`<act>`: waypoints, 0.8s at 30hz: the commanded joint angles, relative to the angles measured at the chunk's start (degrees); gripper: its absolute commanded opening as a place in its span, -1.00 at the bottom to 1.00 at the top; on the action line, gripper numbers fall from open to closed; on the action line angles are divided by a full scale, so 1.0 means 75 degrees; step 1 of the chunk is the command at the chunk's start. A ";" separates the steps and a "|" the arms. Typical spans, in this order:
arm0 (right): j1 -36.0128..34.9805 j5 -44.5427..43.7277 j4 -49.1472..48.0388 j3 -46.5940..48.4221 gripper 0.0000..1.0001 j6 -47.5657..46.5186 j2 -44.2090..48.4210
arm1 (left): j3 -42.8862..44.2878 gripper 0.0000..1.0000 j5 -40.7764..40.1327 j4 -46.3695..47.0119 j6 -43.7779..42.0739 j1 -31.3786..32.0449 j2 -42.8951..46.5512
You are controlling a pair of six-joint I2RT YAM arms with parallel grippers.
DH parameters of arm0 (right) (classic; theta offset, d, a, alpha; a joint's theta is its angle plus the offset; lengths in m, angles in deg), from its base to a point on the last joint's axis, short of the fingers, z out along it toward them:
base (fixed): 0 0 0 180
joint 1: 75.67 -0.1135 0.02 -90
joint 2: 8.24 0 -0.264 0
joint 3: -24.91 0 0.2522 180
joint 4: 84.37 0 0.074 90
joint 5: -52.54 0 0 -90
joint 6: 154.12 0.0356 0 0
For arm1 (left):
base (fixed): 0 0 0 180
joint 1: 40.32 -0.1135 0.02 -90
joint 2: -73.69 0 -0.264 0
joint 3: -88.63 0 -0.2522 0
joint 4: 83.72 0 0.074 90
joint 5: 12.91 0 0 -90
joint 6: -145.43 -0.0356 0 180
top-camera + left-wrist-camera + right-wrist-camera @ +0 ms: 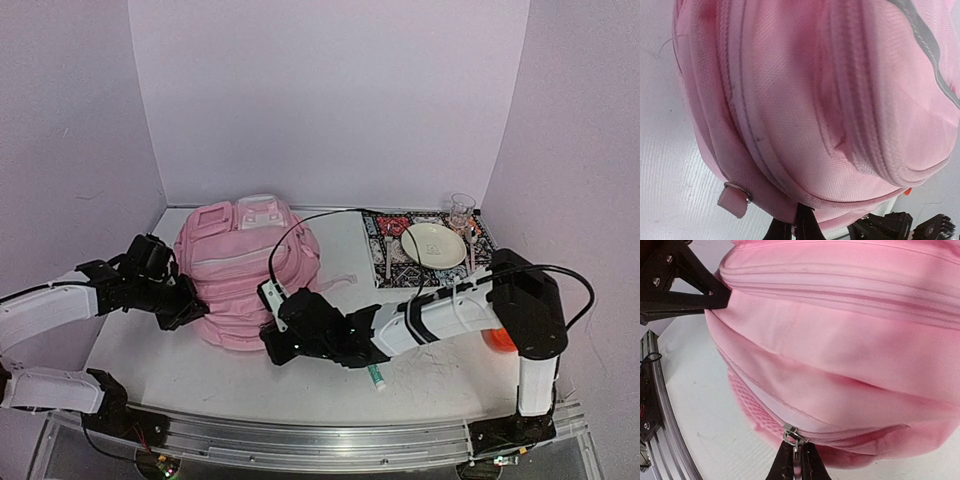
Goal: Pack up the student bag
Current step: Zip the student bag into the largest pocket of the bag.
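The large soft pink fabric student bag lies on the white desk, left of centre, between the two arms. The left gripper presses into its left side, jaws fully closed and pinching a fold of fabric at the seam. The right gripper meets its near right corner, jaws closed on a small metal zipper pull.

A: The student bag?
B: Matt pink woven cloth, the weave plain to see; its zip pull is shiny metal, and so is the ring on a strap tab.
A: And the table?
B: White, matt, faintly grained; the plate is glossy cream; the rail is brushed metal.
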 commanded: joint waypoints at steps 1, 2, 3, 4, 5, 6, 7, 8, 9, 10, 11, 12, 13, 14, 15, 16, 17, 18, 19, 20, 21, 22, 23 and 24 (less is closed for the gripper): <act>0.0232 -0.0680 0.0329 -0.0711 -1.00 -0.0187 0.1113 | 0.0911 -1.00 -0.1657 -0.0775 -0.1176 -0.0379 -0.0154; 0.0289 -0.0717 0.0368 -0.0826 -1.00 -0.0224 0.1264 | 0.1035 -1.00 -0.1745 -0.0895 -0.1332 -0.0510 -0.0168; 0.0337 -0.0752 0.0400 -0.0949 -1.00 -0.0261 0.1388 | 0.1173 -1.00 -0.1827 -0.1046 -0.1525 -0.0647 -0.0170; 0.0396 -0.0805 0.0446 -0.1050 -1.00 -0.0291 0.1533 | 0.1301 -1.00 -0.1889 -0.1171 -0.1721 -0.0856 -0.0161; 0.0452 -0.0854 0.0487 -0.1153 -1.00 -0.0325 0.1661 | 0.1415 -1.00 -0.1930 -0.1281 -0.1920 -0.1097 -0.0135; 0.0509 -0.0899 0.0521 -0.1254 -1.00 -0.0357 0.1774 | 0.1522 -1.00 -0.1960 -0.1388 -0.2135 -0.1359 -0.0105; 0.0577 -0.0924 0.0546 -0.1327 -1.00 -0.0381 0.1887 | 0.1618 -1.00 -0.1986 -0.1480 -0.2356 -0.1638 -0.0088; 0.0642 -0.0927 0.0564 -0.1392 -1.00 -0.0407 0.1980 | 0.1716 -1.00 -0.2042 -0.1567 -0.2555 -0.1835 -0.0094; 0.0701 -0.0928 0.0579 -0.1467 -1.00 -0.0438 0.2061 | 0.1818 -1.00 -0.2125 -0.1660 -0.2758 -0.1985 -0.0108; 0.0746 -0.0931 0.0598 -0.1520 -1.00 -0.0453 0.2136 | 0.1900 -1.00 -0.2229 -0.1725 -0.2875 -0.2075 -0.0141; 0.0790 -0.0937 0.0615 -0.1564 -1.00 -0.0476 0.2205 | 0.1963 -1.00 -0.2345 -0.1774 -0.2977 -0.2134 -0.0185; 0.0826 -0.0944 0.0645 -0.1584 -1.00 -0.0513 0.2261 | 0.2012 -1.00 -0.2455 -0.1793 -0.3045 -0.2158 -0.0233; 0.0854 -0.0946 0.0678 -0.1590 -1.00 -0.0547 0.2303 | 0.2054 -1.00 -0.2567 -0.1795 -0.3087 -0.2174 -0.0285; 0.0878 -0.0940 0.0697 -0.1589 -1.00 -0.0572 0.2331 | 0.2083 -1.00 -0.2679 -0.1790 -0.3120 -0.2190 -0.0348; 0.0898 -0.0915 0.0707 -0.1581 -1.00 -0.0592 0.2350 | 0.2119 -1.00 -0.2771 -0.1787 -0.3145 -0.2208 -0.0412; 0.0899 -0.0850 0.0724 -0.1541 -1.00 -0.0632 0.2341 | 0.2170 -1.00 -0.2907 -0.1777 -0.3187 -0.2212 -0.0513; 0.0901 -0.0784 0.0740 -0.1476 -1.00 -0.0659 0.2325 | 0.2233 -1.00 -0.3035 -0.1747 -0.3235 -0.2211 -0.0604; 0.0899 -0.0647 0.0763 -0.1388 -1.00 -0.0692 0.2277 | 0.2301 -1.00 -0.3192 -0.1708 -0.3314 -0.2215 -0.0737; 0.0893 -0.0460 0.0788 -0.1267 -1.00 -0.0718 0.2204 | 0.2416 -1.00 -0.3349 -0.1680 -0.3396 -0.2227 -0.0902; 0.0891 -0.0261 0.0812 -0.1145 -1.00 -0.0736 0.2115 | 0.2545 -1.00 -0.3485 -0.1642 -0.3473 -0.2239 -0.1067; 0.0875 -0.0060 0.0824 -0.1016 -1.00 -0.0742 0.2008 | 0.2670 -1.00 -0.3573 -0.1568 -0.3535 -0.2245 -0.1233; 0.0840 0.0126 0.0825 -0.0864 -1.00 -0.0745 0.1888 | 0.2786 -1.00 -0.3615 -0.1473 -0.3587 -0.2246 -0.1408; 0.0779 0.0254 0.0824 -0.0671 -1.00 -0.0772 0.1748 | 0.2930 -1.00 -0.3557 -0.1388 -0.3634 -0.2248 -0.1588; 0.0705 0.0351 0.0821 -0.0492 -1.00 -0.0809 0.1600 | 0.3120 -1.00 -0.3372 -0.1334 -0.3660 -0.2250 -0.1745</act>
